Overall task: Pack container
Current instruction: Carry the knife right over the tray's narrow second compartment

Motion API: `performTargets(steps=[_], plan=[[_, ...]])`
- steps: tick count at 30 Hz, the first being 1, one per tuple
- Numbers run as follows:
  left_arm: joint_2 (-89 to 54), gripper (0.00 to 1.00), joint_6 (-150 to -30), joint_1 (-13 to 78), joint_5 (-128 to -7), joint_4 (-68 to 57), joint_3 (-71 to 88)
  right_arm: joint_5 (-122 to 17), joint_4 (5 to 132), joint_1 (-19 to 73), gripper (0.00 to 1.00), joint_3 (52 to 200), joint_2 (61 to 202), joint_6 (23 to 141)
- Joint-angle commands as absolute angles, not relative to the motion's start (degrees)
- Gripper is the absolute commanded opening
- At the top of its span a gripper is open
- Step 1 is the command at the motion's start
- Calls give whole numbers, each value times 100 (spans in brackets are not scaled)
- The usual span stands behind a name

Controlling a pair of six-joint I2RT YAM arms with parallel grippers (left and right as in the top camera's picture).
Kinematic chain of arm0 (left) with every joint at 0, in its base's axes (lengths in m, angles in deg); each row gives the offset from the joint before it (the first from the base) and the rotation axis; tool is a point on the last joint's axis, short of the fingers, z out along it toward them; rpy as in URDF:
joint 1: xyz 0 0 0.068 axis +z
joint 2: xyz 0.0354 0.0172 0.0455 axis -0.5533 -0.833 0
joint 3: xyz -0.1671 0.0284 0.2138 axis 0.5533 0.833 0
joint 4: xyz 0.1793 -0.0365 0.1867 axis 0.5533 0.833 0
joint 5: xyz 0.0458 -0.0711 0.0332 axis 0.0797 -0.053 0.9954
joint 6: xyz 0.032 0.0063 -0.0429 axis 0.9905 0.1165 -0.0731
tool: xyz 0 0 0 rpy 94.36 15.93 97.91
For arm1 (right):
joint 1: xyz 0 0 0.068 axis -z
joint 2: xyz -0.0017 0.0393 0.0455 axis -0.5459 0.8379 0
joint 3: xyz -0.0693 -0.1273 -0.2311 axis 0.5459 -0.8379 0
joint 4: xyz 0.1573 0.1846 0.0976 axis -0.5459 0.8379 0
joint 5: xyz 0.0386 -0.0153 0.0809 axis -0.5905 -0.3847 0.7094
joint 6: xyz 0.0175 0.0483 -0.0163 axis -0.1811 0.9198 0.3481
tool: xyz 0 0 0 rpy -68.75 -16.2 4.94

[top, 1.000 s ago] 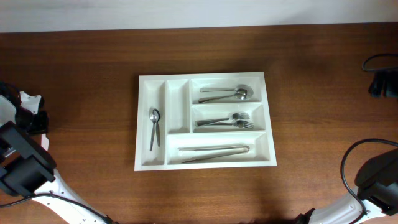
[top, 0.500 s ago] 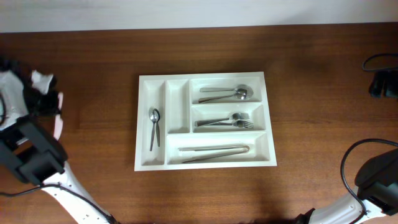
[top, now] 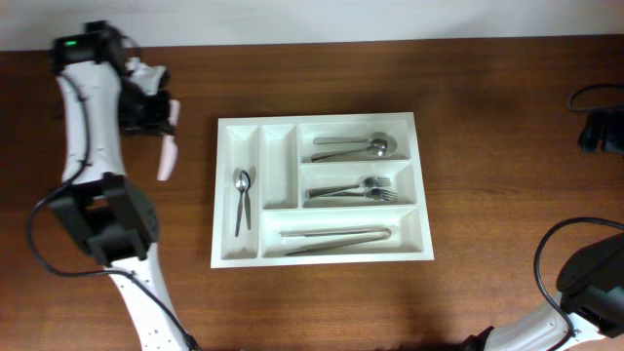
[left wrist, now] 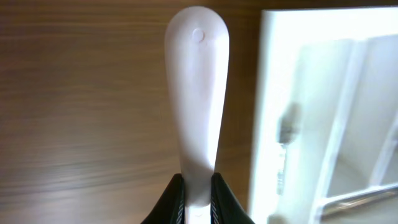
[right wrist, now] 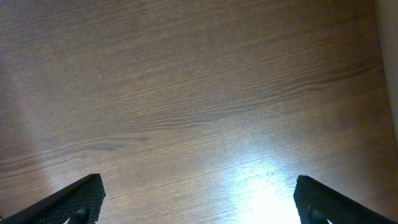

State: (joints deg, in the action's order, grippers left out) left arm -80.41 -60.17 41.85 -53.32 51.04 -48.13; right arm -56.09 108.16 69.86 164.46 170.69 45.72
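Left gripper (top: 168,119): off the upper left corner of the tray, clenched on the near end of a long pale pinkish-white plastic piece (left wrist: 198,93).
Left fingers (left wrist: 176,198): black, pressed against both sides of the pale piece; its rounded end sticks out past them.
Pale piece: held above the brown wooden table (top: 117,253), lying roughly along the tray's left wall, just outside it and apart from it.
Container: large white rectangular plastic cutlery tray (top: 322,121), flat on the table near the middle; in the left wrist view its left rim (left wrist: 268,93) stands just right of the pale piece.
Leftmost narrow compartment: two small metal spoons (top: 241,200), lengthwise.
Upper wide compartment: metal spoons (top: 356,148), bowls towards the tray's right wall.
Middle wide compartment: metal forks (top: 353,190), tines to the right.
Lower wide compartment: long metal tongs (top: 336,238).
Right gripper (right wrist: 198,202): released, fingers (right wrist: 81,196) spread wide over bare wood, holding nothing; the overhead view shows its arm off the tray's lower right corner, well apart.
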Motion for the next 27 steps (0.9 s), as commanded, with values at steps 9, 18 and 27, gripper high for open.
performTargets(steps=[9,18,27], plan=[[-8026,2,-7115,2747,-6143,5298,-4909,-5618,10816,7023,99,16448,17060,4618],[-8026,2,-7904,1975,-5824,5318,-4896,-5618,10816,7023,99,16448,17060,4616],[-8048,2,-8656,1474,-5125,4984,-4771,-5618,10816,7023,99,16448,17060,4616]])
